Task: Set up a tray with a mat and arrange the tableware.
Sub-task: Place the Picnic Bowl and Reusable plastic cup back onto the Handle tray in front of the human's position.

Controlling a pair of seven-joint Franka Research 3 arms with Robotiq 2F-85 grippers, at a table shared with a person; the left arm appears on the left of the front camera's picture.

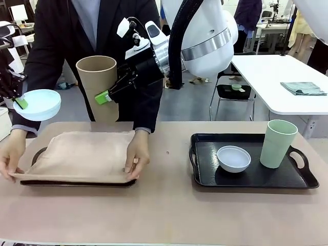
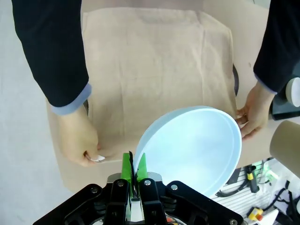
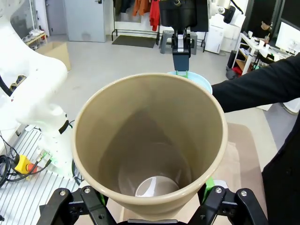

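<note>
My left gripper [image 1: 19, 102] is shut on the rim of the pale blue bowl [image 1: 37, 104], held in the air past the table's left end. From the left wrist, the bowl [image 2: 192, 150] hangs above the beige mat [image 2: 159, 70], pinched between the green pads [image 2: 127, 166]. My right gripper [image 1: 105, 96] reaches across and clasps the tan-brown cup [image 1: 97, 84] upright above the left tray [image 1: 77, 183]. The cup [image 3: 150, 145] sits between its pads [image 3: 208, 183]. A person's hands [image 1: 137, 156] spread the mat [image 1: 82, 151] over that tray.
A second black tray [image 1: 205, 177] at the right carries a white bowl [image 1: 233, 158] and a pale green cup [image 1: 277, 143]. The person's other hand [image 1: 10, 159] holds the mat's left edge. Bare tabletop [image 1: 164, 215] lies along the near side.
</note>
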